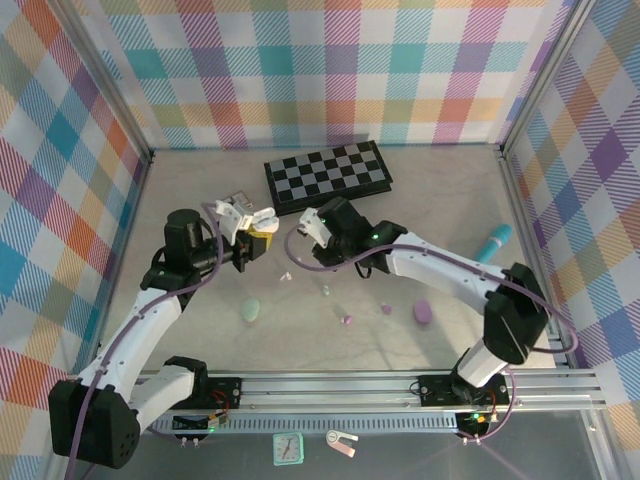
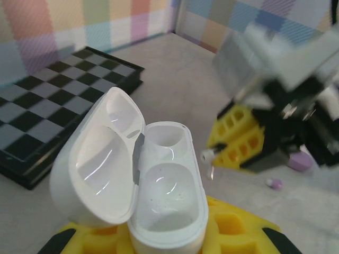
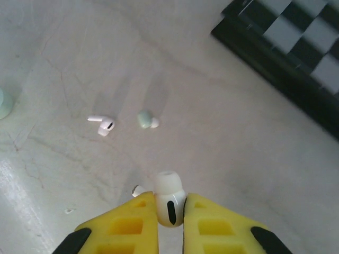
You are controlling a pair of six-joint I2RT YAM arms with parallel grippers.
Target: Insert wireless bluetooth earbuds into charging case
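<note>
Right gripper (image 3: 170,207): yellow jaws closed down on a white earbud (image 3: 168,188), pinched across its body, silicone tip poking out past the fingertips, dark sensor window facing the wrist camera. The bud is held clear above the table (image 3: 222,137). Left gripper (image 2: 167,241): clamped on the base of the white charging case (image 2: 165,196), lid (image 2: 100,164) swung open to the left, both wells bare and glossy. In the left wrist view the right gripper sits just beside the case, up and to the right of its open mouth, not yet over a well. Handling, my judgement: the bud is featherlight, hard and smooth-shelled, so it may twist or squirt out of a pinch; only the tip is soft. The flat sides of the body look the best hold, leaving the stem end free to enter the well. The case is rigid and slick; gripping it low keeps the hinge clear. Loose on the table: a stemmed white earbud (image 3: 101,125) and a mint earbud (image 3: 145,118), near each other but apart; chessboard (image 3: 286,58) beyond.
</note>
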